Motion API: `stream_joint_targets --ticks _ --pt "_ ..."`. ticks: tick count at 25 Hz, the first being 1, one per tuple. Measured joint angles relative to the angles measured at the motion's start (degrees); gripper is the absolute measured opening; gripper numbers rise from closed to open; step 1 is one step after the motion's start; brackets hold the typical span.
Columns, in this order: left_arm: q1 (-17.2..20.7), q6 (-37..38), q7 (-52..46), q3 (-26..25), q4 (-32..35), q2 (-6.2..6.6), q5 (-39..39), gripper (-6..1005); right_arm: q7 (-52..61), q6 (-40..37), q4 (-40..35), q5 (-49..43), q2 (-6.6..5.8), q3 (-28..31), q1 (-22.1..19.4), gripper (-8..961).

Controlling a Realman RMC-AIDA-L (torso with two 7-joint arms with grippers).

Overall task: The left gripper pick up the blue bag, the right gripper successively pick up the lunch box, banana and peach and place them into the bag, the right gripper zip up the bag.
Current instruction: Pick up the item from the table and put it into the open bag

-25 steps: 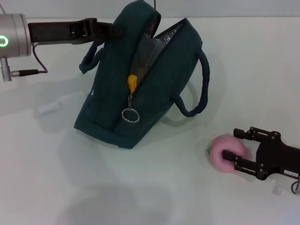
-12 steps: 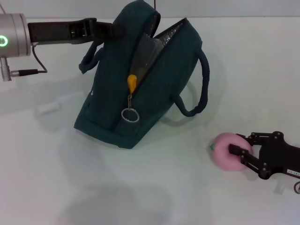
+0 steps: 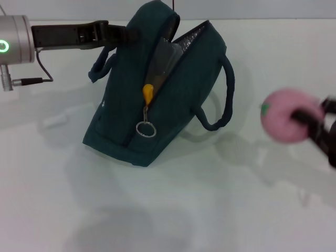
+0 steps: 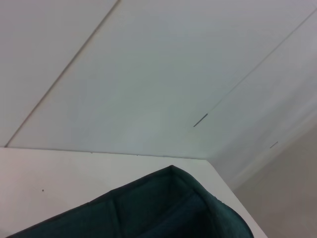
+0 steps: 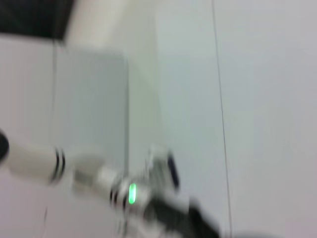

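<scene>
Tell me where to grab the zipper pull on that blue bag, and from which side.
Grip the metal ring hanging below the orange tab on the blue bag. Come from the front, the camera side: it dangles free at the bag's near end, while the left gripper holds the far-left top and the right gripper carries the peach.

Head view: bright, even overhead light on the white bench (image 3: 157, 220); soft diffuse shadows lie beneath and in front of the blue bag (image 3: 157, 89). The peach (image 3: 286, 114) and right claw (image 3: 320, 123) are motion-smeared. Right wrist view is heavily blurred throughout. Left wrist view is sharp, no glare.
</scene>
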Motion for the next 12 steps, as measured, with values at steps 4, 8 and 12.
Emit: stream_joint_targets --ticks 4,8,12 --pt "-0.21 0.03 0.26 0.05 0.0 -0.28 0.0 55 -9.17 -0.51 -3.37 -0.08 3.7 9.47 1.81 173" --pt "-0.71 0.13 0.22 0.3 0.0 -0.65 0.01 55 -12.68 5.8 -5.19 -0.39 5.13 9.4 6.55 154" --pt "-1.21 0.26 0.05 0.35 0.0 -1.02 0.0 55 -13.48 12.01 -5.06 -0.46 5.4 7.24 13.29 125"
